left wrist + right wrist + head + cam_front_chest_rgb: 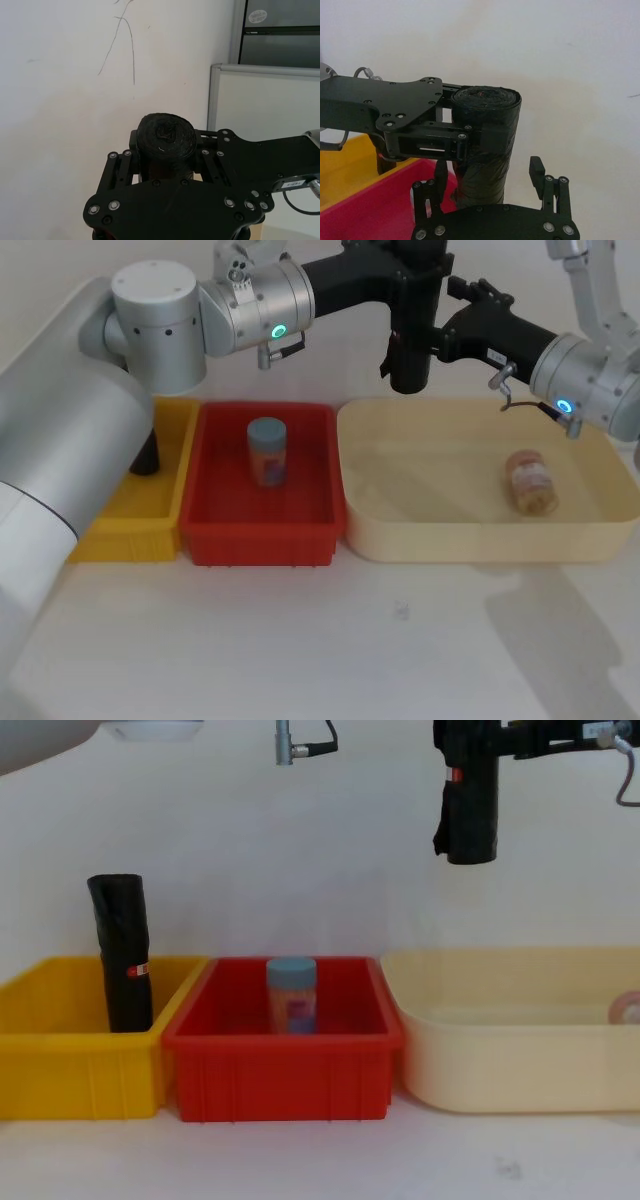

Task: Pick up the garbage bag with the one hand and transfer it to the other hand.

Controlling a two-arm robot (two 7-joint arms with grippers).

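The head view looks down and forward from above onto the bench (pixel 300 640), taking in the yellow bin (pixel 165 505), the red bin (pixel 262 530) and the cream tub (pixel 480 535) from their open tops. The chest view sits lower and nearer bench height, facing the same three containers side-on against the far wall. Each wrist view looks out along its own claw at close range toward the pale wall. Both wrist views share the garbage bag (pixel 165 142) held upright high above the bins, which the head and chest views also catch.

Plain white wall (pixel 65 125), framed whiteboard panel (pixel 270 105) beside it.
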